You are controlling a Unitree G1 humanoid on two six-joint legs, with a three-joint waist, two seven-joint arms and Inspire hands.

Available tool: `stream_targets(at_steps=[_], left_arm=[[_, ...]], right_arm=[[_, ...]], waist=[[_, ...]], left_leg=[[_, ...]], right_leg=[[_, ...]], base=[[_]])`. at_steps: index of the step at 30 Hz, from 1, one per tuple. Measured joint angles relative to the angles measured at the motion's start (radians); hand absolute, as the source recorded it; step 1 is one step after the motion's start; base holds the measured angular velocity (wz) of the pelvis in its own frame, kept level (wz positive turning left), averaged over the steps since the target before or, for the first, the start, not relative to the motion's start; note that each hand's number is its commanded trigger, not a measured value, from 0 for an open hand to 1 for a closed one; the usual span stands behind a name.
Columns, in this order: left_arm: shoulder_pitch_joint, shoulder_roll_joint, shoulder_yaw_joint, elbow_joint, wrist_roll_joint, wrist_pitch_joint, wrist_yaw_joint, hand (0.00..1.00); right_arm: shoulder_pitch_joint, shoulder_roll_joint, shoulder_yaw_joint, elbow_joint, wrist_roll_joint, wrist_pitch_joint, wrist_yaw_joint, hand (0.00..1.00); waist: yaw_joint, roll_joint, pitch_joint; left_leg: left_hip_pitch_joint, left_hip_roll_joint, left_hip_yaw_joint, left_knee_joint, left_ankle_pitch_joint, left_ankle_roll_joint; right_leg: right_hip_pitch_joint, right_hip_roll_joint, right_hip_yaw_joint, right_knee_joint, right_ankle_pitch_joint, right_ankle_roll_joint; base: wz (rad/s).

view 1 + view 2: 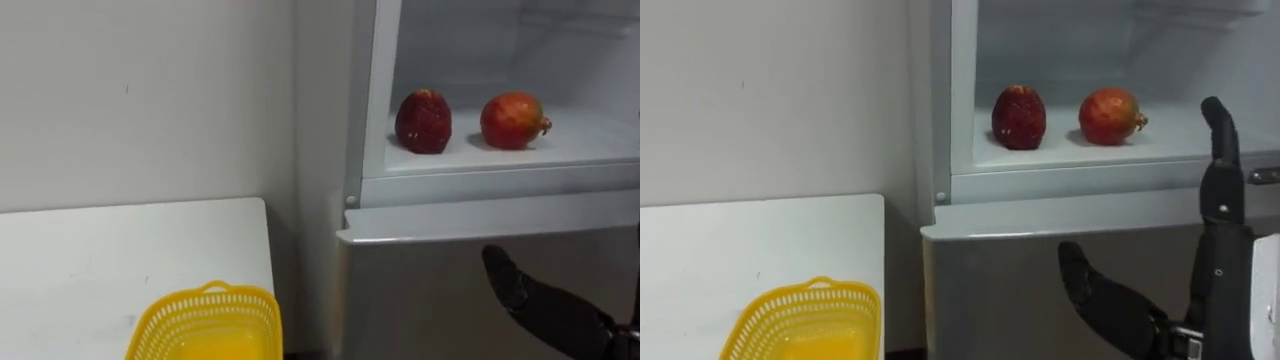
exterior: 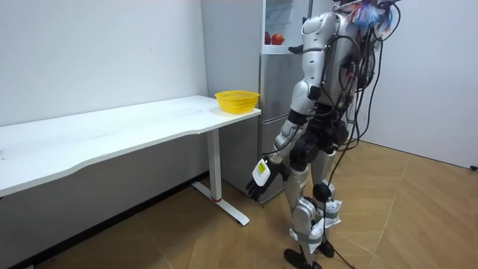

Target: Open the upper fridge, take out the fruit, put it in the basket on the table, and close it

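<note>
Right robot hand (image 1: pixel 1218 200), wide and empty, raised before the fridge shelf (image 1: pixel 600 140) to reach the dark fruit (image 1: pixel 423 121) or rounder fruit (image 1: pixel 513 120); yellow basket (image 1: pixel 215 294) (likely their destination) on the desk (image 1: pixel 100 250); left robot hand (image 2: pixel 258 187) hangs low.

White desk (image 1: pixel 100 260), against the wall, just left of the fridge. One yellow mesh basket (image 1: pixel 205 320) on it, at the end nearest the fridge. Upper fridge shelf (image 1: pixel 590 135), white: two fruits side by side, apart. Dark red fruit (image 1: pixel 423 121) left, red-orange fruit (image 1: pixel 512 120) right, stem pointing right.
</note>
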Motion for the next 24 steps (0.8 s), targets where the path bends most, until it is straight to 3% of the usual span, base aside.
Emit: stream_targets(at_steps=[6,9,11,19,24], left_arm=[[-0.008,0.004,-0.001,-0.008,0.044,0.036,-0.007,0.00],[-0.022,0.004,0.016,-0.008,0.063,0.044,-0.012,0.00],[-0.028,0.004,0.041,-0.008,0.063,0.044,-0.017,0.00],[-0.026,0.005,0.073,-0.013,0.085,0.070,-0.035,0.00],[-0.028,0.005,0.073,-0.017,0.141,0.080,-0.047,0.00]], right_arm=[[-0.113,-0.022,-0.040,0.035,0.007,-0.009,-0.062,0.00],[-0.170,-0.063,-0.066,0.109,0.012,-0.007,-0.064,0.00],[-0.213,-0.094,-0.095,0.118,0.040,-0.007,-0.064,0.00],[-0.308,-0.100,-0.123,0.165,0.089,0.014,-0.065,0.00],[-0.359,-0.100,-0.126,0.229,0.116,0.035,-0.055,0.00]], waist=[[0.002,-0.029,0.0023],[0.016,-0.039,-0.0011],[0.028,-0.036,0.0046],[0.049,-0.043,0.0093],[0.060,-0.049,0.0078]], left_leg=[[-0.011,0.000,-0.036,0.006,0.001,-0.002],[-0.016,0.000,-0.046,0.016,0.001,-0.002],[-0.016,-0.001,-0.052,0.016,0.001,-0.002],[-0.017,-0.003,-0.064,0.022,0.001,-0.002],[-0.018,-0.003,-0.068,0.023,0.002,-0.002]], right_leg=[[0.006,-0.003,-0.038,-0.014,0.004,-0.003],[0.007,-0.006,-0.043,-0.010,0.004,-0.003],[0.009,-0.007,-0.049,-0.010,0.004,-0.002],[0.016,-0.010,-0.056,-0.014,0.003,-0.002],[0.019,-0.012,-0.068,-0.014,0.003,-0.002]], base=[[0.16],[0.07],[0.07],[0.04],[0.05]])
